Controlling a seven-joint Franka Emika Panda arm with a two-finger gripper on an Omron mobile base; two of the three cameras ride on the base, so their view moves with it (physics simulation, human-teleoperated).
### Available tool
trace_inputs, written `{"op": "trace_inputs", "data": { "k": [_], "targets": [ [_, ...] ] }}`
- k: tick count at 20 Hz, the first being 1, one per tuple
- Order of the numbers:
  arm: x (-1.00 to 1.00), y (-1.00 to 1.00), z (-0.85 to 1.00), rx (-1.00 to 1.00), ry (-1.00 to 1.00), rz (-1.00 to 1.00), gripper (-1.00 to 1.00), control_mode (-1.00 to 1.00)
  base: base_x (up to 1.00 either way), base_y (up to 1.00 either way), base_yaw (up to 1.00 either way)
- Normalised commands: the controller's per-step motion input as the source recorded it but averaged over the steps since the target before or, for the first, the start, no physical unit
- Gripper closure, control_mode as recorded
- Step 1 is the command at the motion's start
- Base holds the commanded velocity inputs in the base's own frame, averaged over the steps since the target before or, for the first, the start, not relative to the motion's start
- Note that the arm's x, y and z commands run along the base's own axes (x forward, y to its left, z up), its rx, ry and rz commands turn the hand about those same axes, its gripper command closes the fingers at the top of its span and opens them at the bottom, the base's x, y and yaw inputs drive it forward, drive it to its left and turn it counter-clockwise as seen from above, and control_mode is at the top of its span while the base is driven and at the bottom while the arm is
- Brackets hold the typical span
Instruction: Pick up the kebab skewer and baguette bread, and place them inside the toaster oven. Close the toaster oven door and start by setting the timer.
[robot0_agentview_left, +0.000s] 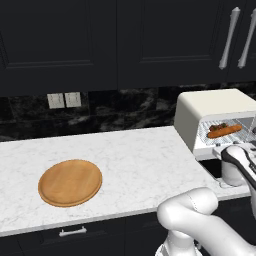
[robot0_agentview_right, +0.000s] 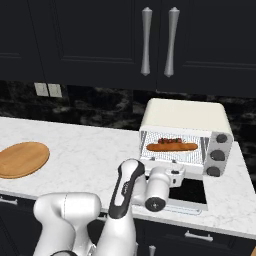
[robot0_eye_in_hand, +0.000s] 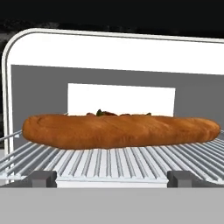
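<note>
**Operator:** Where's the food right now?

**Spotter:** You've got both pieces inside the toaster oven (robot0_agentview_right: 187, 120). The baguette bread (robot0_eye_in_hand: 120, 130) lies lengthwise across the wire rack (robot0_eye_in_hand: 113, 162), close to the front opening. The kebab skewer (robot0_agentview_right: 171, 141) sits just behind it; from the hand view you see little more than dark chunks peeking over the top of the loaf (the stick itself is hidden).

**Operator:** And the door?

**Spotter:** The toaster oven door (robot0_agentview_right: 187, 192) is folded down flat in front of the opening, dark glass facing up, over the marble counter (robot0_agentview_left: 125, 160), short of its front edge.

**Operator:** What's your read on the gripper?

**Spotter:** Your gripper (robot0_eye_in_hand: 113, 178) is spread wide, holding nothing. The two dark finger tips (robot0_eye_in_hand: 41, 178) stand far apart at the bottom of the hand view, level with the front edge of the rack, and the loaf sits beyond them untouched. From the right base view, the hand is low in front of the oven, just above the lowered door.

**Operator:** Anything else on the counter?

**Spotter:** The round wooden board (robot0_agentview_left: 70, 182) lies bare, well apart to the left. On the oven's right panel you have three dark knobs (robot0_agentview_right: 217, 155) stacked vertically. Above, black cabinets carry silver handles (robot0_agentview_right: 146, 41).
</note>
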Motion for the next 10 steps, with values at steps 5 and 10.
{"op": "trace_inputs", "data": {
  "k": [5,10],
  "targets": [
    [0.03,-0.25,0.00,0.03,0.00,0.00,-1.00,-1.00,0.00,0.00,0.00],
    [0.09,-0.09,0.00,0.00,0.00,0.00,-1.00,-1.00,0.00,0.00,0.00]
  ]
}}
